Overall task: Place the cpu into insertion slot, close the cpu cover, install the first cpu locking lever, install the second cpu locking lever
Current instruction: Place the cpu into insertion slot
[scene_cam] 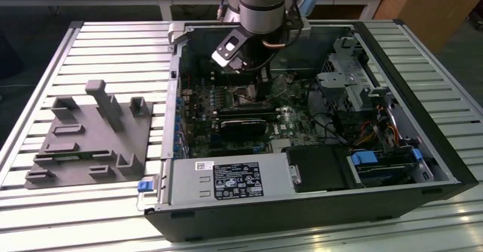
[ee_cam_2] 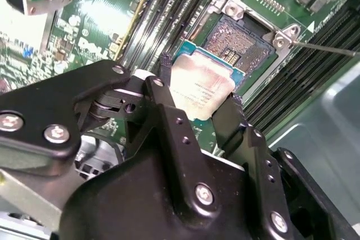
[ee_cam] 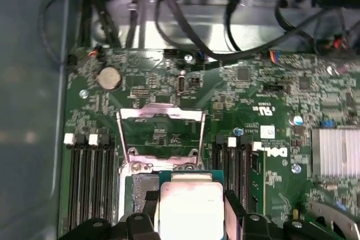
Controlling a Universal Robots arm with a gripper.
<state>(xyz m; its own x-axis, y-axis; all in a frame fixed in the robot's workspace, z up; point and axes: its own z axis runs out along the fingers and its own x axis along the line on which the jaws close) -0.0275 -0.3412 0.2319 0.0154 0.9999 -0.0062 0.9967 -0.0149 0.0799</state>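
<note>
- One cpu [ee_cam_2: 202, 85] is clamped between your jaws, which press on two opposite edges of it in both wrist views. Its dull silver top faces the cameras, with a thin teal border around it.
- In the second wrist view the chip overlaps one edge of the insertion slot [ee_cam_2: 241, 42]. You cannot tell from these frames whether it touches the socket or hangs just above it.
- Past the chip, the slot's dark contact field lies uncovered, with a silvery rim around it and the green motherboard [ee_cam: 253, 88] on every side.
- The cpu cover [ee_cam: 160, 115] stands flipped open. It tilts up from the side of the slot away from your jaws, and you can see the board through its cut-out middle.
- Long black memory slots [ee_cam: 90, 178] flank the socket on both sides.
- In the exterior view your arm [scene_cam: 261, 6] comes down from the upper middle of the frame into the open computer case [scene_cam: 302, 218]. It ends low over the board in the upper centre of the case.
- The labelled power supply box [scene_cam: 226, 179] fills the lower left of the case, well apart from the socket.
- On the slatted metal counter [scene_cam: 113, 48], at the left of the exterior frame, a grey fixture block [scene_cam: 90, 139] sits beside the case.
</note>
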